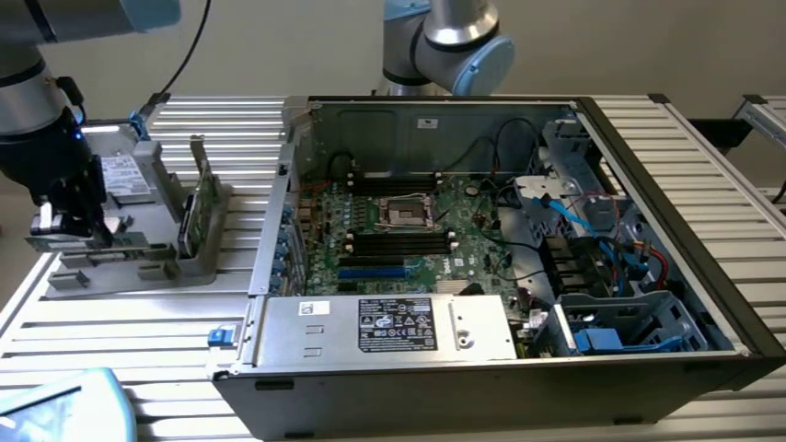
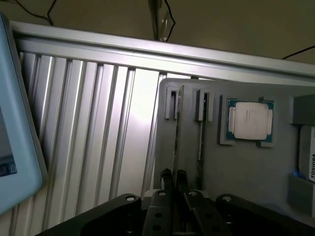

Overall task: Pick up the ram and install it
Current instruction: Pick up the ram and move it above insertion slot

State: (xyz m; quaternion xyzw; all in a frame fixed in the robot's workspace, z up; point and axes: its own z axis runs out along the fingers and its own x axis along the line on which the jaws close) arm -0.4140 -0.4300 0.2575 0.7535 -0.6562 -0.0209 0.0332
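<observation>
The ram (image 2: 177, 125) is a thin stick held on edge above a slot of the grey tray (image 2: 246, 172). A second stick (image 2: 201, 140) stands in the slot beside it. My gripper (image 2: 173, 173) is near the middle of the first stick. Its two black fingertips (image 2: 166, 176) press close on either side of the stick, shut on it. In the exterior view my gripper (image 1: 76, 235) hangs low over the tray (image 1: 160, 269) at the exterior view's left. The open computer case (image 1: 516, 230), with black motherboard slots (image 1: 399, 241), lies to the exterior view's right of the tray.
On the tray, a square silver processor (image 2: 248, 120) and a labelled hard drive (image 2: 307, 160) sit beyond the sticks. A light blue device (image 1: 62, 405) lies at the ribbed table's near corner. Another arm's base (image 1: 448, 41) stands behind the case.
</observation>
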